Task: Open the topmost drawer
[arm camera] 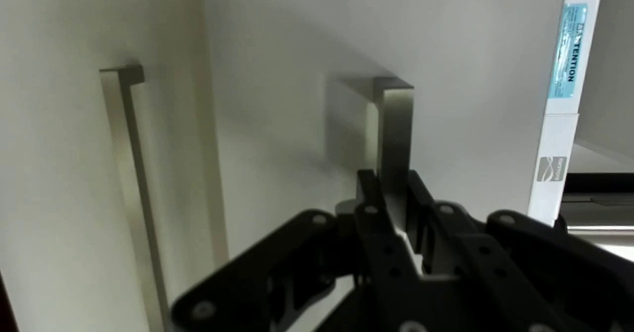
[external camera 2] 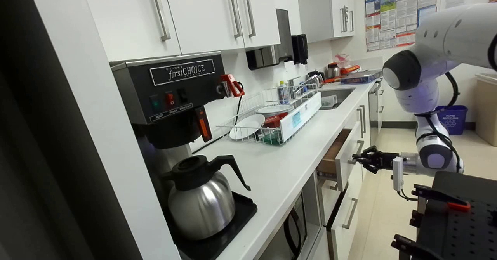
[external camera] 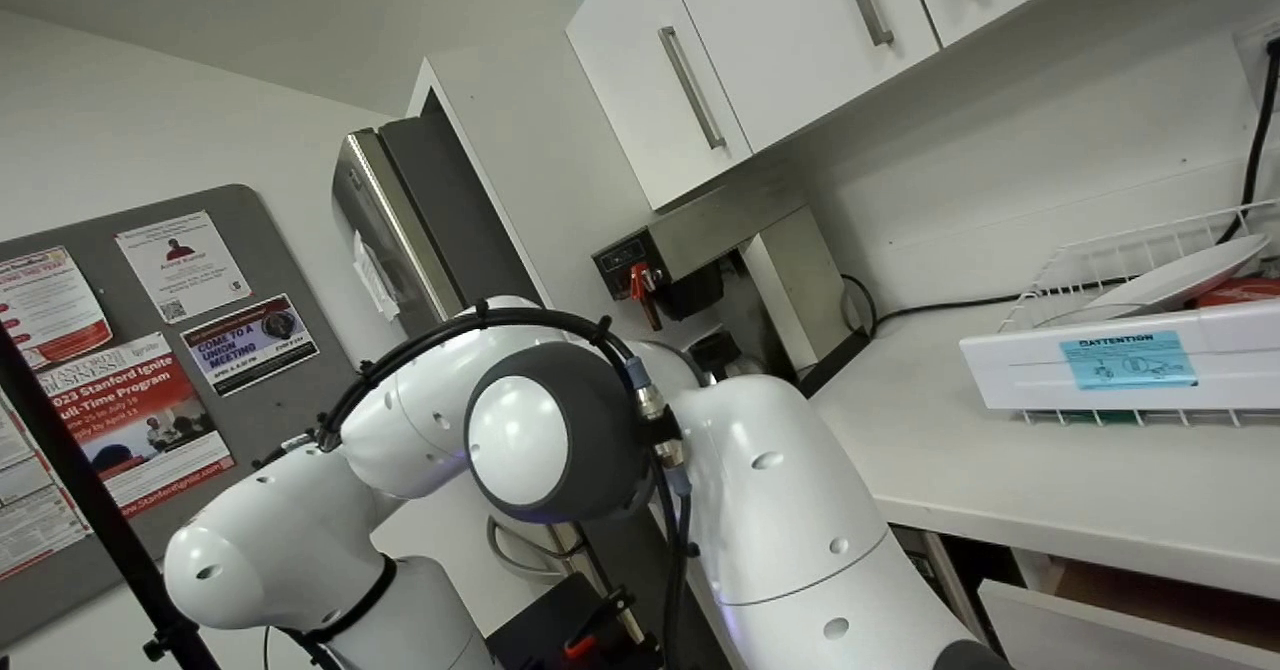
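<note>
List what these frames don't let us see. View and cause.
Gripped handle, one end: wrist view, behind the gripper.
Top drawer, part of the inside: in an exterior view, behind its front.
Arm, both ends: in an exterior view, cut off by the bottom edge.
Wall notices, fine print: in an exterior view, too small.

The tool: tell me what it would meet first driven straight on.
Most likely the top drawer front, behind the handle that the tool grips; the remaining gap is hard to judge.

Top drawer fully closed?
No, in an exterior view the top drawer stands open, its brown interior showing below the counter edge.
</note>
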Motion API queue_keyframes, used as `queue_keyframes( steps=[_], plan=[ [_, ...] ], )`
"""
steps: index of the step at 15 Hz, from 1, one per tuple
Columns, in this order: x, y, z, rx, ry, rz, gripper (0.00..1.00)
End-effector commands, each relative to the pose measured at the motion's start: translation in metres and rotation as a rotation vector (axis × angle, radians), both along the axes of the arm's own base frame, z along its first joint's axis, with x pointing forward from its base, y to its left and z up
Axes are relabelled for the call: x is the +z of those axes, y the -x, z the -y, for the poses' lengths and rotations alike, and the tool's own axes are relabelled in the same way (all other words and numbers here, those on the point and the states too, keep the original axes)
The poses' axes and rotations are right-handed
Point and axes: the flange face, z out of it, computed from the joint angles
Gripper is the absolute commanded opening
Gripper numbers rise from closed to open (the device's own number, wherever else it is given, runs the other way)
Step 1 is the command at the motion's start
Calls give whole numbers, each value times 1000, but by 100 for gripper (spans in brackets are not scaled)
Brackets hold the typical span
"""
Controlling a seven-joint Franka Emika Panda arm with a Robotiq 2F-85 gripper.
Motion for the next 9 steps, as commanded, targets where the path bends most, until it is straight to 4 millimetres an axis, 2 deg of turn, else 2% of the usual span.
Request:
queue_keyframes(
  steps=[1,9],
  plan=[
    [-27,39,19,-27,-17,-74,4],
    [-43,110,33,-37,-27,-77,4]
  ],
)
